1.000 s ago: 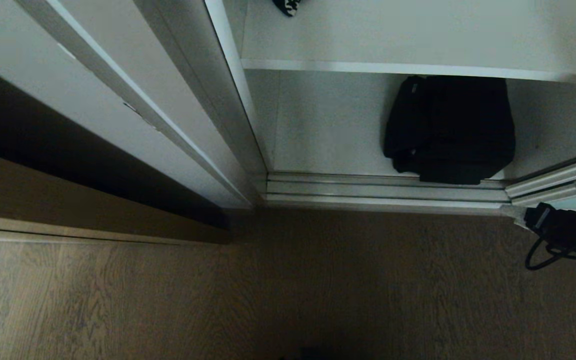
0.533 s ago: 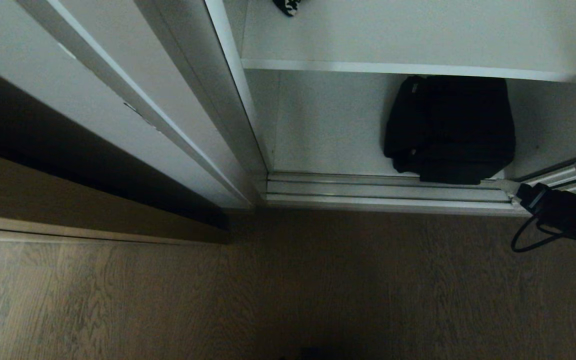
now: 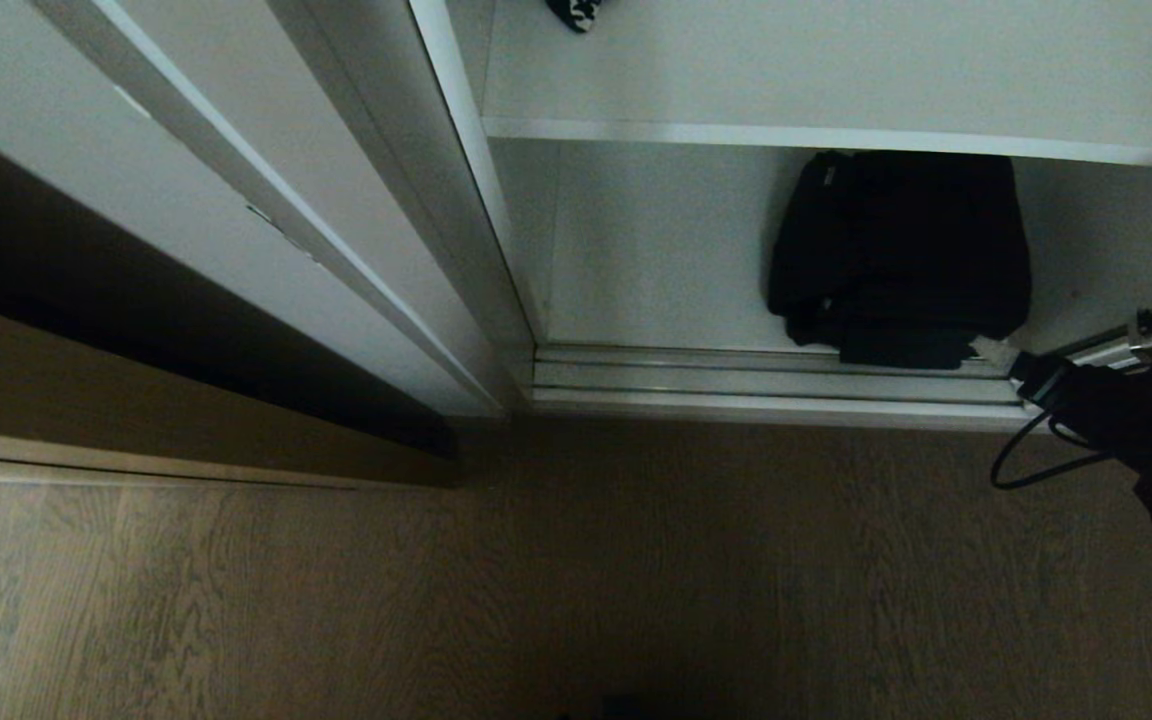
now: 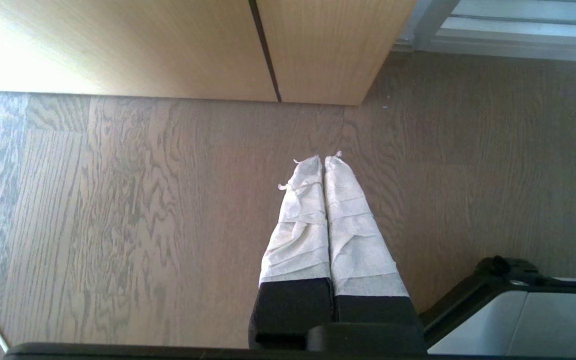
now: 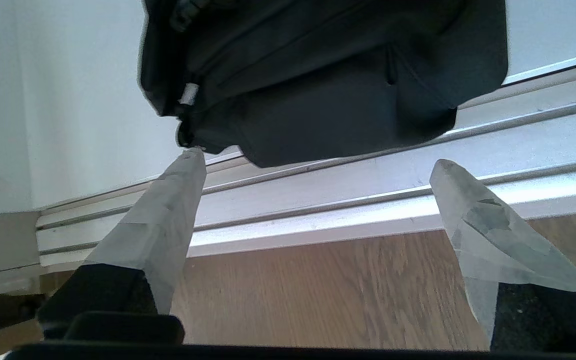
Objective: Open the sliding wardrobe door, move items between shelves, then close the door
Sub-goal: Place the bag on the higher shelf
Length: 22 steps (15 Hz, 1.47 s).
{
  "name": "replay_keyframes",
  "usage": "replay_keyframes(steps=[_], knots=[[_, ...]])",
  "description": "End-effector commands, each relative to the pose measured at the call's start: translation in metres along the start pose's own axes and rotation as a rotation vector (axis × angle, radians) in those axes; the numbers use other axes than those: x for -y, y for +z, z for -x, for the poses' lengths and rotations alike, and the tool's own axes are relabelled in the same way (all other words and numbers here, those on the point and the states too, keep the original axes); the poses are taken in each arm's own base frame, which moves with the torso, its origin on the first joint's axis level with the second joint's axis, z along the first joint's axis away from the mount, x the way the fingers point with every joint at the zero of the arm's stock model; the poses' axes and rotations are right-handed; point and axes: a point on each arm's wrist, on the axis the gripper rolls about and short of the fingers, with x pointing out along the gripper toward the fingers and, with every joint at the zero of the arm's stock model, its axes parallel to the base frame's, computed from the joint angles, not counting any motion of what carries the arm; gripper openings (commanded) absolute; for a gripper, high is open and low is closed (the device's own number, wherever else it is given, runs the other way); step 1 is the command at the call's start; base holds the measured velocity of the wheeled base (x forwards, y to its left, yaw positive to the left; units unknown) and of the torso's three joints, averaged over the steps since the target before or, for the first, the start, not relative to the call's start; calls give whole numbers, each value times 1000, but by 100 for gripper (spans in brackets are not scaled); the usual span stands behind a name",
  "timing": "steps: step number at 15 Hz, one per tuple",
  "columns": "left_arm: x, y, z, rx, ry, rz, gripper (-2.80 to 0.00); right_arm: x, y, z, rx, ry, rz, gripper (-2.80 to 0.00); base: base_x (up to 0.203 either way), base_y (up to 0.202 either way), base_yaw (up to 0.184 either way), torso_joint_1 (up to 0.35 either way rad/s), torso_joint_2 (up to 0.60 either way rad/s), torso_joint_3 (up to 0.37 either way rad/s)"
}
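Observation:
The black fabric bag lies on the lowest of the shelves, under a white shelf board, its front edge over the silver floor track. My right gripper comes in from the right, low over the track, just in front of the bag's right corner. In the right wrist view the bag fills the space ahead, and the right gripper is open wide with nothing between its taped fingers. One fingertip is close to the bag's edge. The sliding wardrobe door's silver frame shows at the right edge. My left gripper hangs shut over the floor.
A black-and-white patterned thing sits on the upper shelf. The white wardrobe side panels rise on the left. A tan wood cabinet stands near the left arm. Wood floor lies in front of the track.
My right arm has moved left and up along the track, from beside the door frame to just in front of the bag's right corner. The bag has not moved.

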Motion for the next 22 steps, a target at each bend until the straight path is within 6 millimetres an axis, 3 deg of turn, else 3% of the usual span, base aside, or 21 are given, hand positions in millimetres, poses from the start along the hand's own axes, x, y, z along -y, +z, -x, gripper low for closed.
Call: replay_keyframes(steps=[1, 6, 7, 11, 14, 16, 19, 22], knots=[[0, 0, 0, -1, 1, 0, -280, 4, -8, -12, 2, 19, 1, 0, 0, 0, 0, 0, 0, 0], [0, 0, 0, -1, 0, 0, -280, 15, -9, -43, 66, 38, 91, 0, 0, 0, 0, 0, 0, 0], [0, 0, 0, -1, 0, 0, -280, 17, -7, -50, 92, 35, 120, -280, 0, 0, 0, 0, 0, 0], [0, 0, 0, -1, 0, 0, -280, 30, -5, -70, 173, -4, 185, -280, 0, 0, 0, 0, 0, 0], [0, 0, 0, -1, 0, 0, -280, 23, 7, -88, 197, 4, 195, -280, 0, 0, 0, 0, 0, 0], [0, 0, 0, -1, 0, 0, -280, 30, 2, -97, 189, -21, 185, -280, 0, 0, 0, 0, 0, 0], [0, 0, 0, -1, 0, 0, -280, 32, -4, -100, 199, -55, 178, -280, 0, 0, 0, 0, 0, 0], [0, 0, 0, -1, 0, 0, -280, 20, 6, -89, 191, -79, 171, -280, 0, 0, 0, 0, 0, 0]])
